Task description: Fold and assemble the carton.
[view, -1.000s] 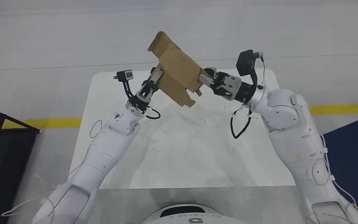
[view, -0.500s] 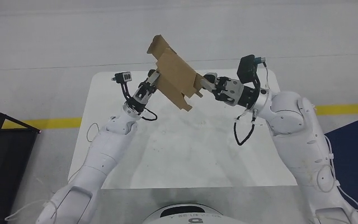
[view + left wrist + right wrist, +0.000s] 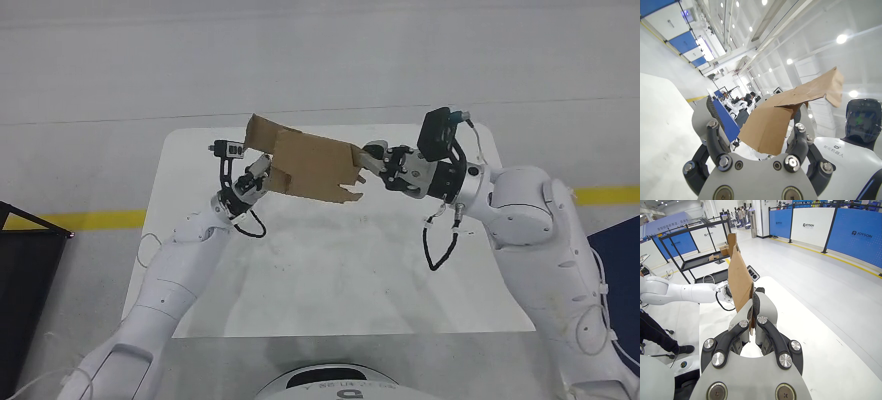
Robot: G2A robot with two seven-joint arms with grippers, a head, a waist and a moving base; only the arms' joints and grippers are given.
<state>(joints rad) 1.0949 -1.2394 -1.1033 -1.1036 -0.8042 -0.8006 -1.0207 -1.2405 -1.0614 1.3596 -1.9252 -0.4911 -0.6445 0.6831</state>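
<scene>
Over the white table (image 3: 300,290), the brown carton (image 3: 312,168) is hanging in the air, its broad face steeply upright. The right gripper (image 3: 753,302) is pinching one end tightly; the left gripper (image 3: 755,113) is standing wide open with the other end between its fingers.

From above, in the upper middle of the frame, the carton (image 3: 312,168) hides the fingertips of my left hand (image 3: 263,178). Its pinched edge disappears inside my right hand (image 3: 368,165).
</scene>
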